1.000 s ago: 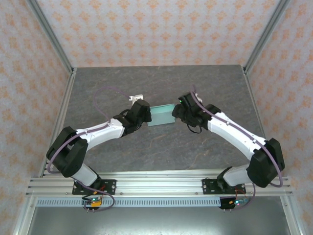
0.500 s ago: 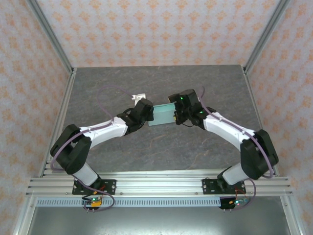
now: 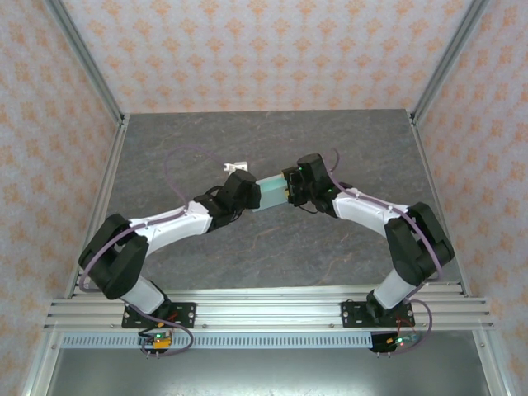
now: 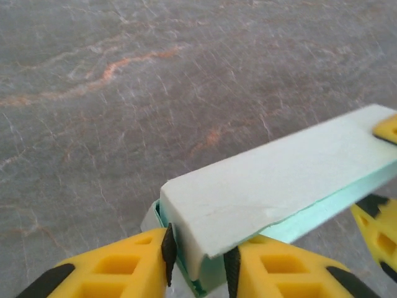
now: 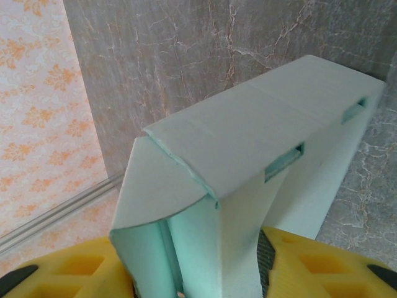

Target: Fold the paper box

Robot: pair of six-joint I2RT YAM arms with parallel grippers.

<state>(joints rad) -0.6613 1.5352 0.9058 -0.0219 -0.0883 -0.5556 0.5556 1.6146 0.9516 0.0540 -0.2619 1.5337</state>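
The pale mint-blue thin-card paper box (image 3: 271, 191), folded into a long narrow rectangular shape, sits near the middle of the grey marbled table (image 3: 272, 140), spanning the gap between the two arms. In the top view its long axis runs from about 8 o'clock to 2 o'clock.

The left gripper (image 4: 198, 261) meets the 8 o'clock end. Its yellow fingers (image 4: 111, 267) are partly spread, with the box's corner between the black pads, which lie close along both sides. Whether they press it I cannot tell.

The right gripper (image 5: 192, 273) has the 2 o'clock end. Its yellow fingers (image 5: 310, 267) are closed against the card on both sides, pinching the box. In the right wrist view the box points away toward 1 o'clock. Its near end is open, with a loose flap bowing out at 9 o'clock, and two small slots show along the right long edge.
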